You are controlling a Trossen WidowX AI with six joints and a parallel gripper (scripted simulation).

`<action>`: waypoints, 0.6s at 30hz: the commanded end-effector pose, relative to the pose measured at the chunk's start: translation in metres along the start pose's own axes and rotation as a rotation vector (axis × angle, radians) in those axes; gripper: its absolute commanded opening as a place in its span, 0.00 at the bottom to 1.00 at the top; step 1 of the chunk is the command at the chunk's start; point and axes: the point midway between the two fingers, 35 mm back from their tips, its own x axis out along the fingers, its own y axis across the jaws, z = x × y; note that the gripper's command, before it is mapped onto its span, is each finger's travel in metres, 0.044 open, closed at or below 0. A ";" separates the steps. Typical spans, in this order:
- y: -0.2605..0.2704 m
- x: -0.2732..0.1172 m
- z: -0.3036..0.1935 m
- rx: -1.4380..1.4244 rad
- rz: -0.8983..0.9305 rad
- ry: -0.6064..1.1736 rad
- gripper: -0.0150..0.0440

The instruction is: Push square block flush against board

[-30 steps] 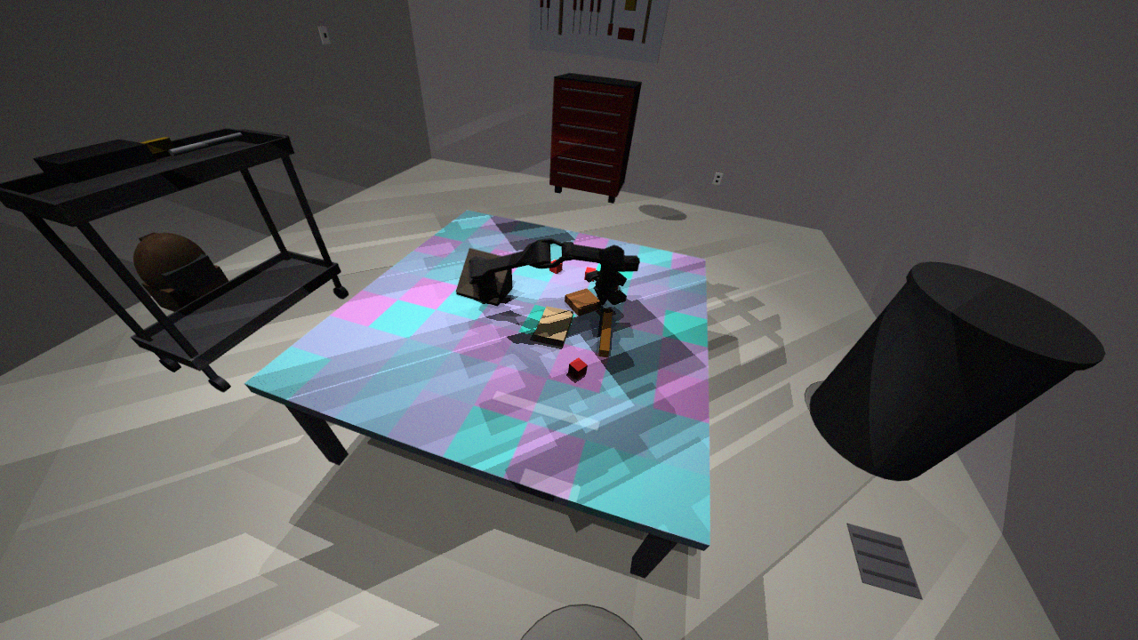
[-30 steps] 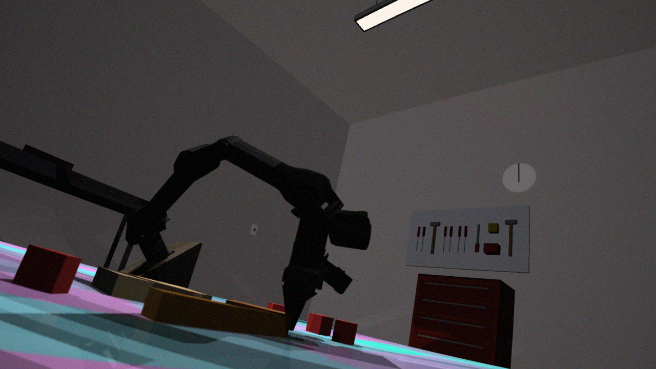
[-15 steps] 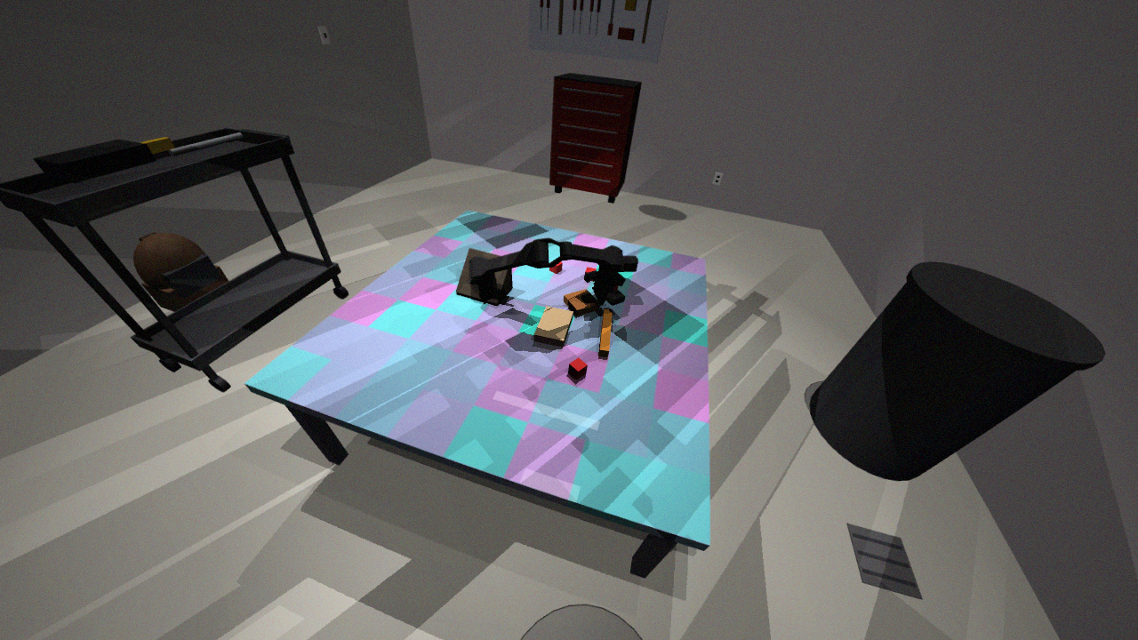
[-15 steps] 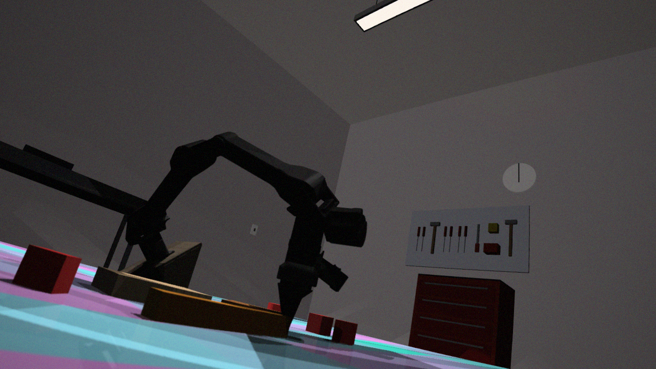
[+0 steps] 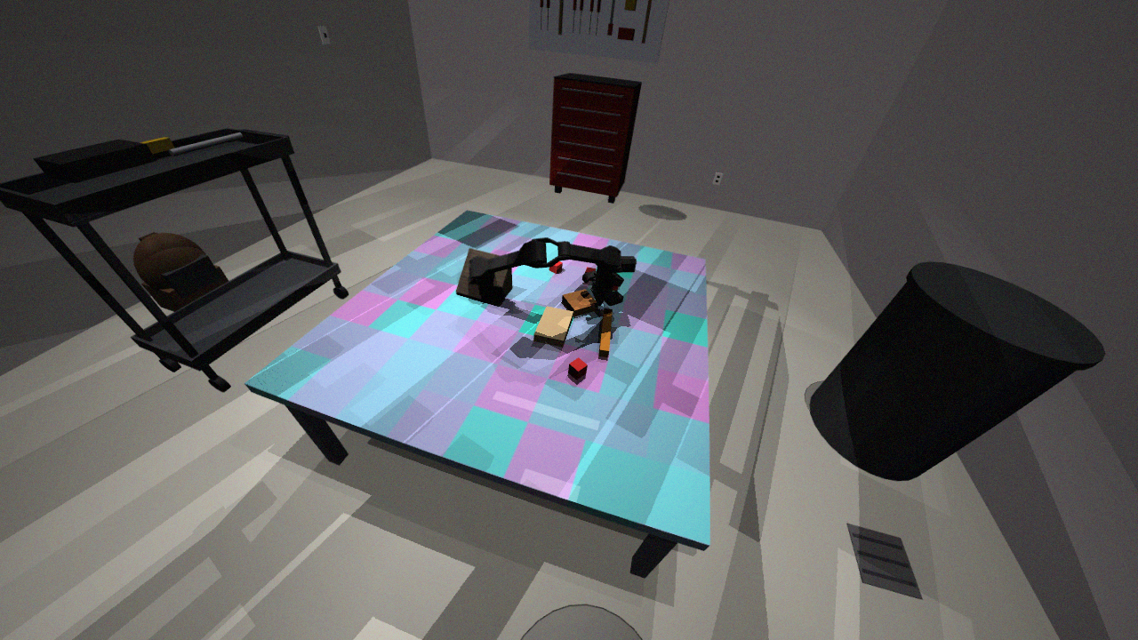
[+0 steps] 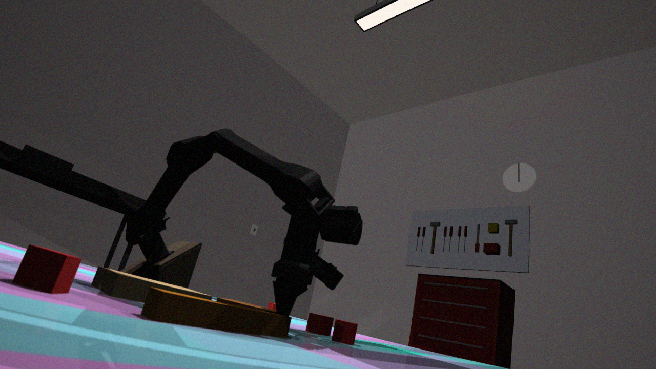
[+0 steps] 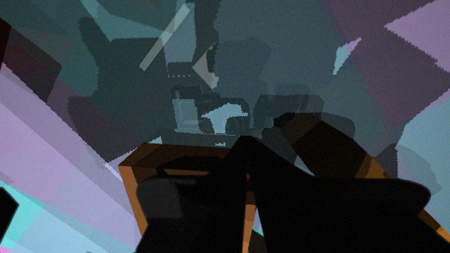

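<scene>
Square block [image 5: 579, 301] [image 6: 240, 302] [image 7: 131, 190], not yet squared to its board [image 5: 605, 334] [image 6: 213, 311] [image 7: 325, 149].
Board nearer, towards the table's [image 5: 413, 442] [image 6: 114, 342] [image 7: 46, 140] right edge; block behind, farther from that edge; closed, empty gripper [image 5: 602, 310] [image 6: 283, 314] [image 7: 245, 140] between (a push, I'd guess, then edge-evening).

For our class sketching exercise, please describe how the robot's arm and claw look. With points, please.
The angular, matte black robot arm [image 5: 581, 252] [image 6: 257, 160] has chunky joints and straight links. Its black two-fingered claw [image 5: 602, 308] [image 6: 283, 313] [image 7: 245, 140] has tapered, wedge-shaped fingers. I can make out no cables or markings.
</scene>
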 end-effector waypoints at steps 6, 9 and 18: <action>0.001 0.003 -0.008 -0.010 0.002 0.010 0.25; 0.001 0.003 -0.010 -0.010 0.002 0.010 0.25; 0.001 0.003 -0.015 -0.010 0.002 0.010 0.25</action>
